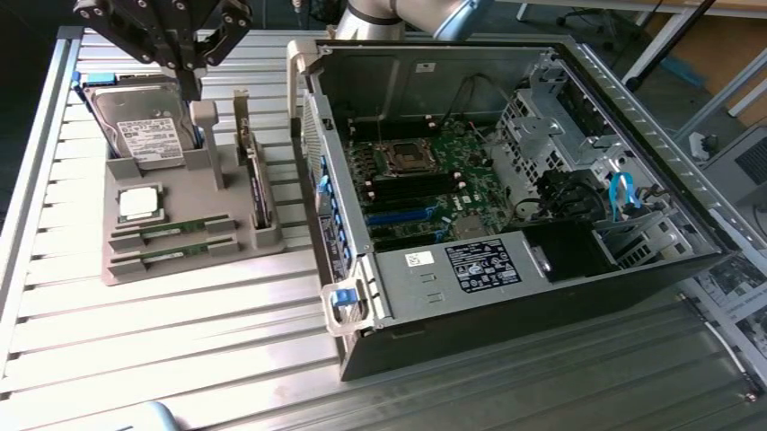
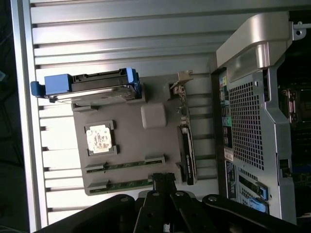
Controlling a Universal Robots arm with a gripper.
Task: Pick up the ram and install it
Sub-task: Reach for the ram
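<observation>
Evidently the pick-up step is not yet done: the closed, empty fingers (image 2: 159, 182) hover above the gray holder (image 1: 180, 269) on the bench (image 1: 156, 341), where the ram (image 1: 168, 254) lies untouched in its slot, so a grasp calls for opening and descending.

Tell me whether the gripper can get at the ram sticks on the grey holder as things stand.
Probably yes. Both ram sticks lie uncovered in their slots on the grey holder, with nothing above them, and the gripper hangs over the holder. Its jaws are shut, however.
</observation>
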